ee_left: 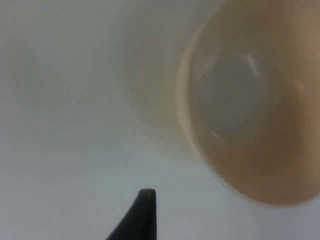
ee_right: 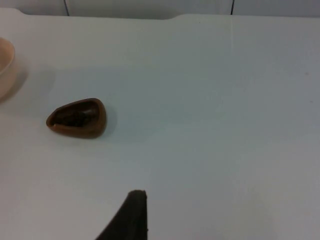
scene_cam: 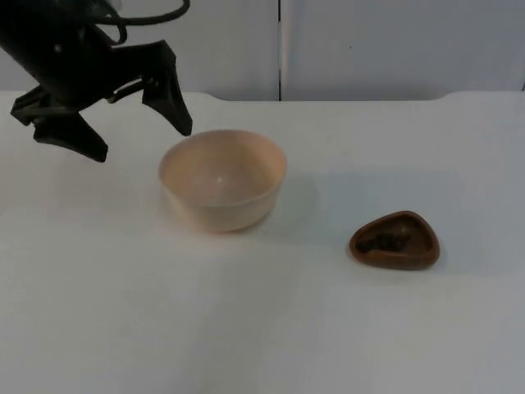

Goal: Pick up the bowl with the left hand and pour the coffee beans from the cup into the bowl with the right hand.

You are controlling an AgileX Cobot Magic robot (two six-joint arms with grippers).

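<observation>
**White table, bowl not yet gripped**

White table top (scene_cam: 246, 328) ran back to the grey partition wall (scene_cam: 369, 49) when I checked my feeds. From the top camera I saw the left gripper (scene_cam: 139, 131) hanging over the table just to the left of the bowl (scene_cam: 222, 179), its two black fingers spread wide apart with nothing between them. One fingertip (scene_cam: 182, 123) reached to the bowl's far left rim; whether it touched the rim I could not tell. The other finger pointed down toward the bare table further left, well off the bowl.

On the left wrist feed I had the bowl (ee_left: 250, 115) close by, looking into its pale peach inside, which held nothing. A single black fingertip (ee_left: 145, 205) stood beside it over the white surface, apart from the bowl's wall.

Outward from there, the bowl sat upright on the table, a little left of the middle. Well to its right and nearer to me lay the cup (scene_cam: 395, 240), a small brown vessel with a rounded three-cornered rim, upright, with dark coffee beans (scene_cam: 387, 240) inside.

From the right wrist feed I saw that same cup (ee_right: 77, 118) with its dark coffee beans (ee_right: 76, 116), resting on the table well away from the right gripper's black fingertip (ee_right: 132, 210). The bowl's edge (ee_right: 6, 67) showed beyond the cup. I could not tell how the right gripper's fingers stood.
</observation>
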